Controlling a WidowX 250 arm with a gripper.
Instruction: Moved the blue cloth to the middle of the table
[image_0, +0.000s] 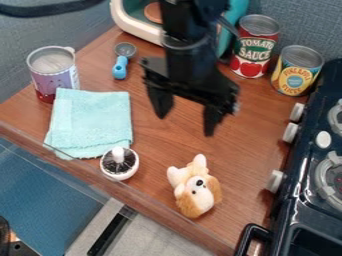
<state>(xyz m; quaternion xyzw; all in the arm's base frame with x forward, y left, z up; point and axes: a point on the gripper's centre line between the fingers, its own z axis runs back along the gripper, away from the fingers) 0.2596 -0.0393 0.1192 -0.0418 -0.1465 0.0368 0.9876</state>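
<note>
The gripper (186, 120) hangs open over the upper middle of the wooden table (247, 125), its two fingers spread apart with nothing between them. A light blue-green cloth (92, 122) lies folded flat on the left part of the table, to the left of the gripper and apart from it.
Near the cloth are a purple can (53, 72), a blue-handled scoop (120, 67) and a white toy mushroom (119, 164). A plush dog (196, 187) lies toward the front. Tomato (254, 47) and pineapple (296, 71) cans stand at the back right, beside a black stove (307, 195).
</note>
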